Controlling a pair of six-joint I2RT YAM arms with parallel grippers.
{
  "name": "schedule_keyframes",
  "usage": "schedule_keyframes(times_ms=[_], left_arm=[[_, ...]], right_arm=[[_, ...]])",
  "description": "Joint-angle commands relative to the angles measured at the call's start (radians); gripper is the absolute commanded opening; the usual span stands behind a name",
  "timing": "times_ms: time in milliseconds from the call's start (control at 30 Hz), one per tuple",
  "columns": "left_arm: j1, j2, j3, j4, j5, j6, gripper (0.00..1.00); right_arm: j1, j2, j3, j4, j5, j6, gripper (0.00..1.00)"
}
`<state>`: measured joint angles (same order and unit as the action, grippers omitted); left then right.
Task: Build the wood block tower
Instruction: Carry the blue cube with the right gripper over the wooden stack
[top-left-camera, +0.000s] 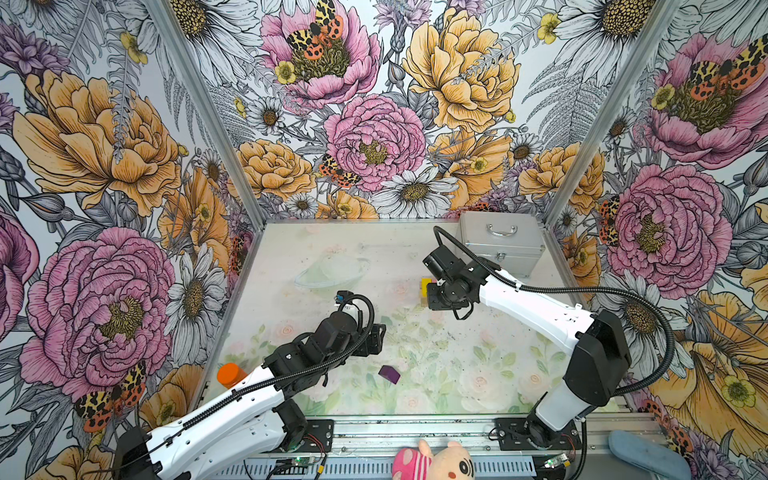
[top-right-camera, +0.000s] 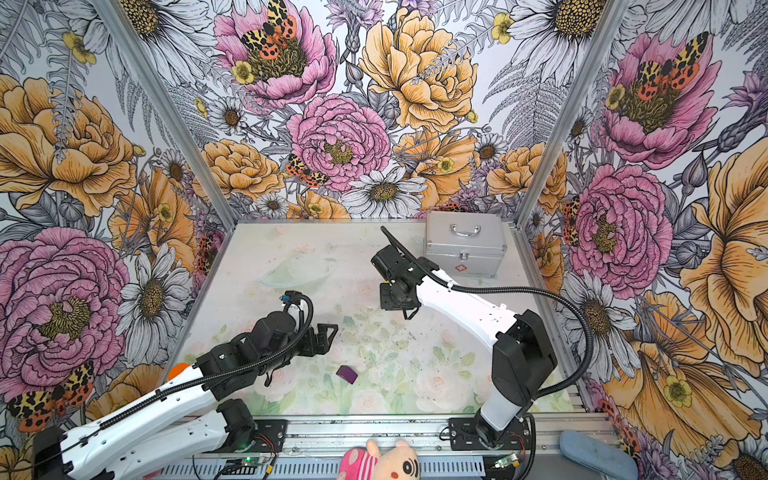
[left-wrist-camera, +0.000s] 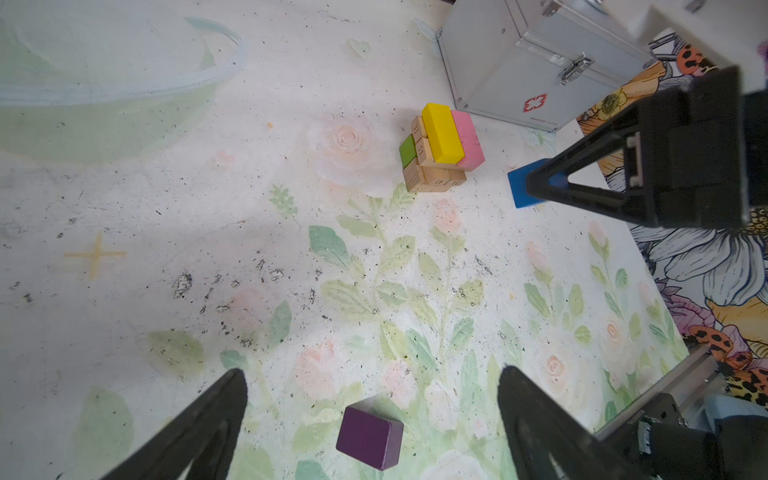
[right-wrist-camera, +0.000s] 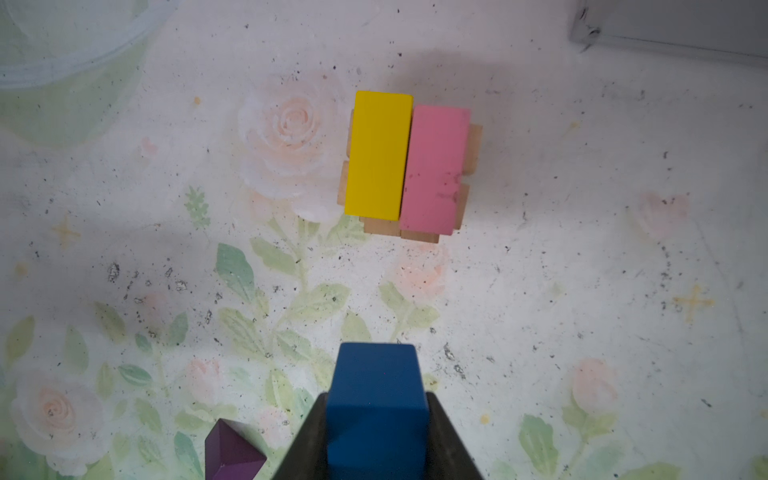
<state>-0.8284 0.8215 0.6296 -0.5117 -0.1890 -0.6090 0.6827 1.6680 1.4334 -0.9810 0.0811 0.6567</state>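
Note:
The tower (left-wrist-camera: 440, 145) stands in front of the silver case: plain tan blocks below with a green block (left-wrist-camera: 408, 149) at one end, and a yellow block (right-wrist-camera: 378, 153) and a pink block (right-wrist-camera: 436, 166) side by side on top. Only its yellow corner (top-left-camera: 426, 286) shows in a top view, beside the right wrist. My right gripper (right-wrist-camera: 376, 436) is shut on a blue block (right-wrist-camera: 376, 407) and hangs near the tower, apart from it. A purple block (top-left-camera: 390, 374) lies alone on the table. My left gripper (left-wrist-camera: 371, 374) hovers open above it; the purple block (left-wrist-camera: 370, 436) shows between its fingers.
A silver metal case (top-left-camera: 500, 243) stands at the back right, close behind the tower. A pale print shows on the table at the back left. An orange-capped bottle (top-left-camera: 230, 374) stands by the left arm. A plush toy (top-left-camera: 432, 461) lies off the front edge.

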Motion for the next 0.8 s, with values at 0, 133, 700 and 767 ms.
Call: schedule_keyframes(times_ms=[0,133,700,767], left_arm=[[0.039,0.027,0.04,0.044,0.076,0.056,0.96],[0.079,0.065,0.06,0.06,0.11,0.077,0.96],[0.154,0.139,0.092,0.1,0.176,0.117,0.96],[0.161,0.143,0.093,0.104,0.181,0.119,0.96]], right_arm=[[-0.019,0.042,0.059,-0.025,-0.007,-0.04,0.29],[-0.041,0.082,0.107,-0.038,-0.018,-0.058,0.29],[-0.084,0.172,0.232,-0.077,-0.03,-0.101,0.29],[-0.087,0.182,0.245,-0.082,-0.03,-0.105,0.29]])
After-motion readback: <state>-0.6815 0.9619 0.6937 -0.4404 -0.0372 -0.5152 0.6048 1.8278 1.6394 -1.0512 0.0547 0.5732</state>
